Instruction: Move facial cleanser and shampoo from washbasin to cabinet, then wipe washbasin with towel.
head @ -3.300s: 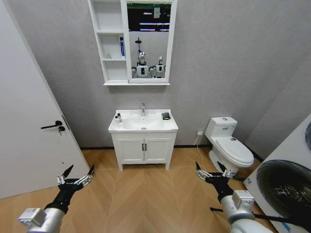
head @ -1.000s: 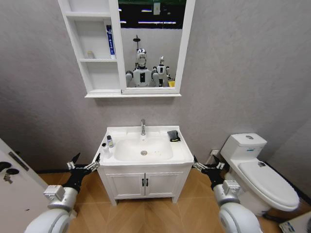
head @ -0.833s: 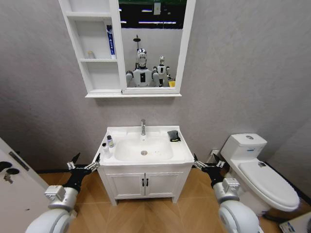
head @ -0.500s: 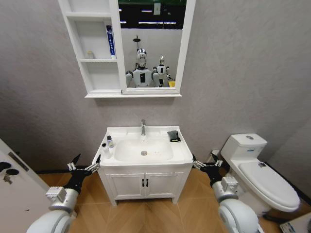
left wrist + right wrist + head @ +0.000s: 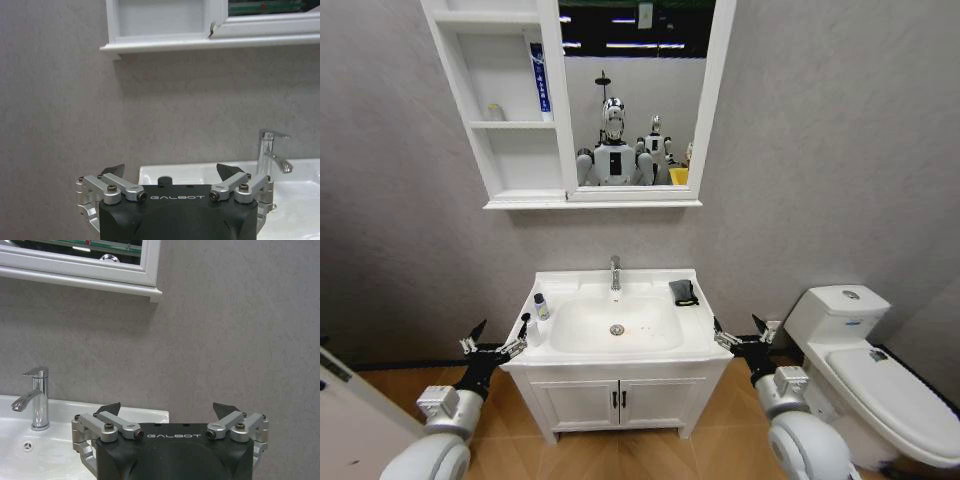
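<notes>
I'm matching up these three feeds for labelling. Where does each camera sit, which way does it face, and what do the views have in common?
Head view: high on the robot, looking forward and down at the washbasin, cabinet and towel; both arms show, left gripper and right gripper open beside the basin.
Left wrist view: behind the open left gripper, facing the wall, cabinet underside and tap.
Right wrist view: behind the open right gripper, facing the wall.
Shared: tap and washbasin.
</notes>
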{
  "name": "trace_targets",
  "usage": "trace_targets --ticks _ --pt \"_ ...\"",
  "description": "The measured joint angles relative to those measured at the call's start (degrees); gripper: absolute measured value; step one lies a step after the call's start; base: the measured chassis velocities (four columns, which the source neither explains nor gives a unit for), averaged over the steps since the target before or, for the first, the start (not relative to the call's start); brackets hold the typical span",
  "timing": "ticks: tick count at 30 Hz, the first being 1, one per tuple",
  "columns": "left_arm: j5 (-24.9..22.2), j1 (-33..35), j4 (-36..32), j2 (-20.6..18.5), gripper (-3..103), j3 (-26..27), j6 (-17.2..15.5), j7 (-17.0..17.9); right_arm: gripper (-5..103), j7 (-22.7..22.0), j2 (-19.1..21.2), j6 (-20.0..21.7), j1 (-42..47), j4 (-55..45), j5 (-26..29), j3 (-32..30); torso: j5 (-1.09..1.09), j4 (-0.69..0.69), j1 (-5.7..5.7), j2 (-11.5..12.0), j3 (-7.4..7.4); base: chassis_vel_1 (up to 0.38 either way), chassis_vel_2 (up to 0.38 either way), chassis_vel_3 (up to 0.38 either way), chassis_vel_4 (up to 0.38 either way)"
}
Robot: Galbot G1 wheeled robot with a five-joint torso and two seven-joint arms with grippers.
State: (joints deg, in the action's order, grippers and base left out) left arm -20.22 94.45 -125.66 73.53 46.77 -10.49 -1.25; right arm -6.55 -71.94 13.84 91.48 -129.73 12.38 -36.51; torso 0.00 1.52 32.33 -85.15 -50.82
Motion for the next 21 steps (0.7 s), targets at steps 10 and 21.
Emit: trace_targets --ticks 10,21 --pt "1.27 -6.29 11.01 -1.67 100 -5.70 -0.47 -0.56 100 -0.02 -0.27 -0.29 -1.45 1.38 -0.21 0.00 0.00 -0.01 -0.07 -0.03 0.02 0.007 -0.003 -0.004 0.004" --pt "2.03 -14.83 20.94 -2.01 100 -12.03 -0.42 2.13 100 -0.18 -0.17 -0.72 -2.87 2.87 0.07 -0.74 0.00 -0.01 -0.04 -0.02 0.01 0.000 0.000 0.000 0.000"
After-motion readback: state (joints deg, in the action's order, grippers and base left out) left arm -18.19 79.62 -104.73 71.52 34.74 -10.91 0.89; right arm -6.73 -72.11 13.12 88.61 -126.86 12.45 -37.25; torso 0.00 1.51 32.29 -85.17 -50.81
